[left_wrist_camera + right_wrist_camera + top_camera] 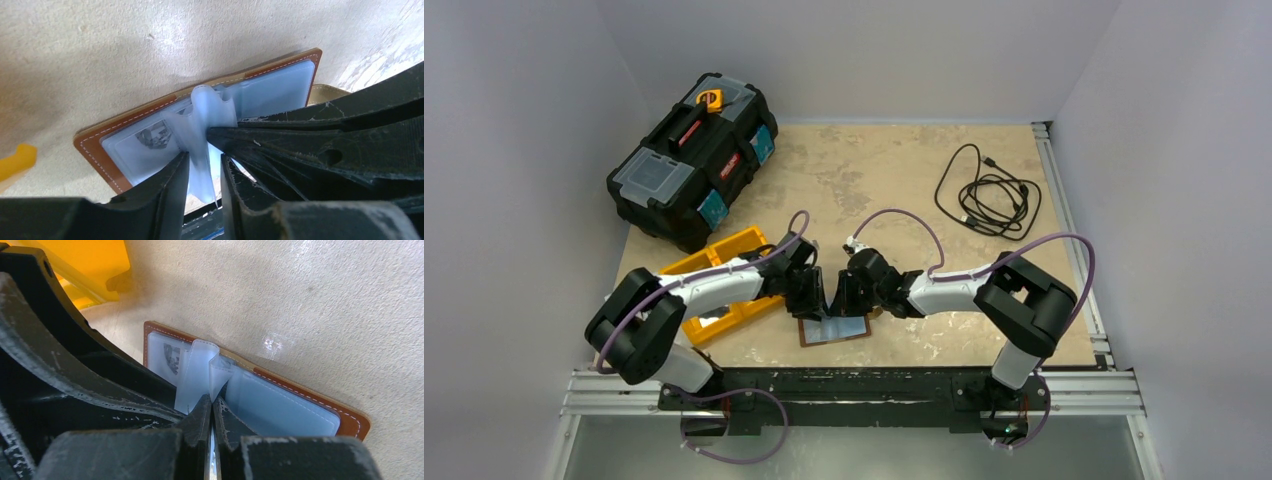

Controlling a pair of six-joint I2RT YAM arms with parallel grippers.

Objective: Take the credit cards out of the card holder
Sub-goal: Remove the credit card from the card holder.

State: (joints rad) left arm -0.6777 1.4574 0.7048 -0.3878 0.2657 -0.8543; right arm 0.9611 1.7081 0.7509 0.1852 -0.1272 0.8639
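Brown leather card holder [834, 329] lay open on the worktop [894, 180], left jaws closing around its raised plastic sleeves [202, 125] and right jaws clenched on one. Opposing pulls looked liable to tear a sleeve or drag the holder.

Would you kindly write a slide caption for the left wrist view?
Left fingers straddle the plastic sleeves raised from the open card holder; right fingers pinch one.
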